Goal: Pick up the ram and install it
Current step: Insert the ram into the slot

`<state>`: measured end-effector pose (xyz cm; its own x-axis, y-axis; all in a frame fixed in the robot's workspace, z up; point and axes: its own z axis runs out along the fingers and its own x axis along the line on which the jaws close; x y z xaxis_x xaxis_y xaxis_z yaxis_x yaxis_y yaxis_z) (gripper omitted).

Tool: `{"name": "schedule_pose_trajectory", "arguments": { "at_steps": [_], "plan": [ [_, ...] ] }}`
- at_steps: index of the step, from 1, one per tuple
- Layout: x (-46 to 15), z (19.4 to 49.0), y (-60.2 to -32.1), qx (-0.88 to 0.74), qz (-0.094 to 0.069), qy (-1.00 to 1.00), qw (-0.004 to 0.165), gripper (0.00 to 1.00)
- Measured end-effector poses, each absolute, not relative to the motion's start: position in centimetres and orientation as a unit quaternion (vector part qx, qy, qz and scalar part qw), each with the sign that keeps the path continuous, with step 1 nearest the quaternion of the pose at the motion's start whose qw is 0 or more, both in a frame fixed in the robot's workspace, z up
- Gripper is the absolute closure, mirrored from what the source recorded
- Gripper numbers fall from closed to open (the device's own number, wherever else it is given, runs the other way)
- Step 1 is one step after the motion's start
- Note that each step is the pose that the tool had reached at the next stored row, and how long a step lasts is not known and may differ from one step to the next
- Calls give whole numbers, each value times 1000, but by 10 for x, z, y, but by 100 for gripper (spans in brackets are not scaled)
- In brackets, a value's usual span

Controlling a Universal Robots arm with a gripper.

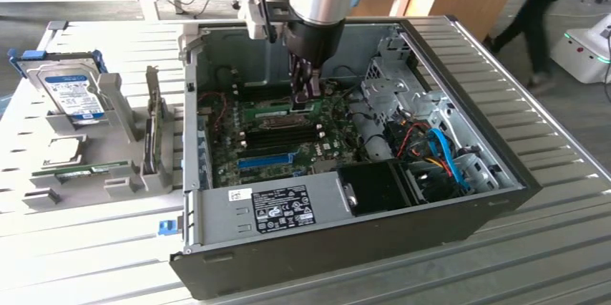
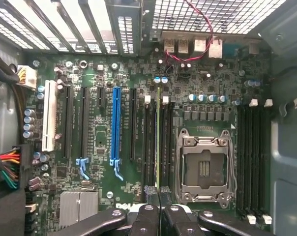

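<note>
Green ram (image 2: 159, 132) is held edge-on above black slots (image 2: 149, 142).

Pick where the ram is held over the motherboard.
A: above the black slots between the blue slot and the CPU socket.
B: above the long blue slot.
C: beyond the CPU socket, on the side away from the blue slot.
A: the ram is held on edge above the black slots, with the blue slot on one side of it and the CPU socket on the other.
</note>
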<state>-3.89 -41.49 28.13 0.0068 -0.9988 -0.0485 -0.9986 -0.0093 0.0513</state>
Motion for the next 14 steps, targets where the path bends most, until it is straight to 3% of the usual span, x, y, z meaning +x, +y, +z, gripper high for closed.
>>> {"name": "schedule_pose_trajectory", "arguments": {
  "at_steps": [14],
  "plan": [
    [-39,265,-415,710,-35,-704,1,88]
  ]
}}
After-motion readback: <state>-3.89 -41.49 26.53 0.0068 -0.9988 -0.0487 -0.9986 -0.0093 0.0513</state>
